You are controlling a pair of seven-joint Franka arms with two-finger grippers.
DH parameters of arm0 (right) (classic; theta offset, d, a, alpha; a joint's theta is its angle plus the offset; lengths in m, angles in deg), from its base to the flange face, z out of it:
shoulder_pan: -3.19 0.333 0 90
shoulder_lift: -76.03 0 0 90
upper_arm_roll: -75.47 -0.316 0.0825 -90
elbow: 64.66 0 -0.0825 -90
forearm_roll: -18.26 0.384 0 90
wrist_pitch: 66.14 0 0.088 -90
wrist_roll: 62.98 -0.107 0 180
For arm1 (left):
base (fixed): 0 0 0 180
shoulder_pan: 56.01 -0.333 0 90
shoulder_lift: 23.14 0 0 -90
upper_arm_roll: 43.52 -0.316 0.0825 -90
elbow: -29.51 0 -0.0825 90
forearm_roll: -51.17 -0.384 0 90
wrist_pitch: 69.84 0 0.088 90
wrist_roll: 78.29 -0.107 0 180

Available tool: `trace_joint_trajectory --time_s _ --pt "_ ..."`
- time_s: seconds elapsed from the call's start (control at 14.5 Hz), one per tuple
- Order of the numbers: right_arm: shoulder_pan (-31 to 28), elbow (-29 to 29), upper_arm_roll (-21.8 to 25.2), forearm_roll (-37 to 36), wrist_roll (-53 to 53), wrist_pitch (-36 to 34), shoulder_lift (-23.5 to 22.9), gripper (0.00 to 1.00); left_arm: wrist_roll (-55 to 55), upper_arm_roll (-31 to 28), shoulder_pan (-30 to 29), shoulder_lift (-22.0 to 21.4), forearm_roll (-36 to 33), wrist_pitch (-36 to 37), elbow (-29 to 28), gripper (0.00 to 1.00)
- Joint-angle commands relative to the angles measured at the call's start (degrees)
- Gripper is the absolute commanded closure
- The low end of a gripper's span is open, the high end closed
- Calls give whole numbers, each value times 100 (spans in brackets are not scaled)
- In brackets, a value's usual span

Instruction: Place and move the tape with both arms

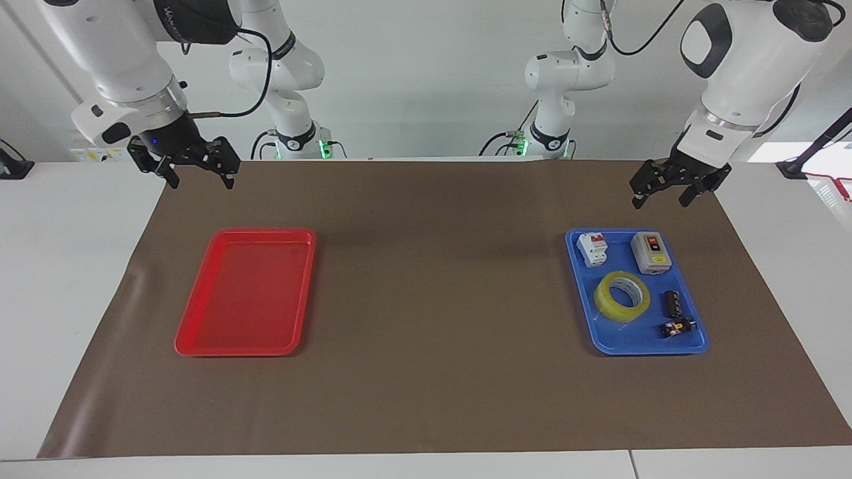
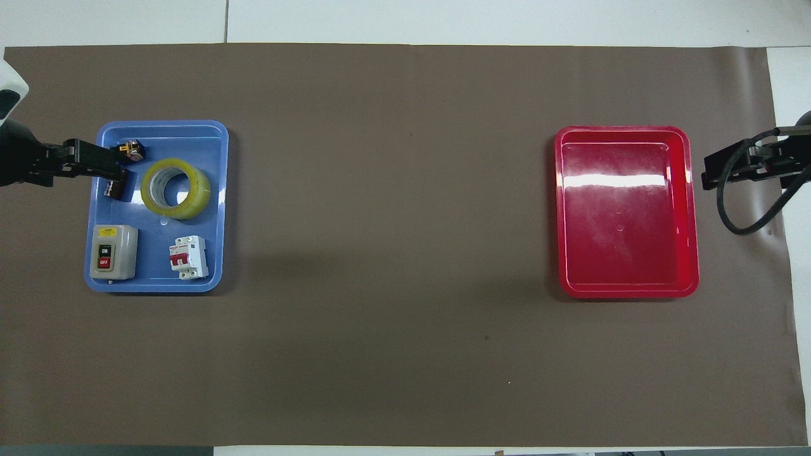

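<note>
You are at the approach: your left gripper (image 1: 659,193), fingers apart and empty, hangs up near the blue tray (image 1: 696,342) and must descend onto the tape (image 1: 622,297), while the right gripper (image 1: 198,174), also spread, waits by the red tray (image 1: 200,346).

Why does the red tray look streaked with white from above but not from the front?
In the overhead view, the red tray catches lamp glare as a bright white band across its floor; the blue tray shows a thin streak along one wall. In the facing view the red tray looks evenly matte, with only soft dark shadows on the brown mat.

A brown mat (image 1: 432,372) covers the white table (image 1: 60,266), carrying a red tray (image 1: 200,346) and a blue tray (image 1: 699,342).
</note>
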Motion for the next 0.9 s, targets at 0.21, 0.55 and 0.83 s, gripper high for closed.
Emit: trace_joint_trajectory --time_s 0.21,0.55,0.83 --pt "-45 -85 -34 -5 133 90 48 0 -61 2 -178 445 -77 -753 -335 0" --pt "-45 -85 -34 -5 133 90 48 0 -61 -7 -504 1026 -86 -1834 -669 0" --pt "-45 -85 -34 -5 133 90 48 0 -34 -7 -539 1105 -86 -2696 -1293 24"
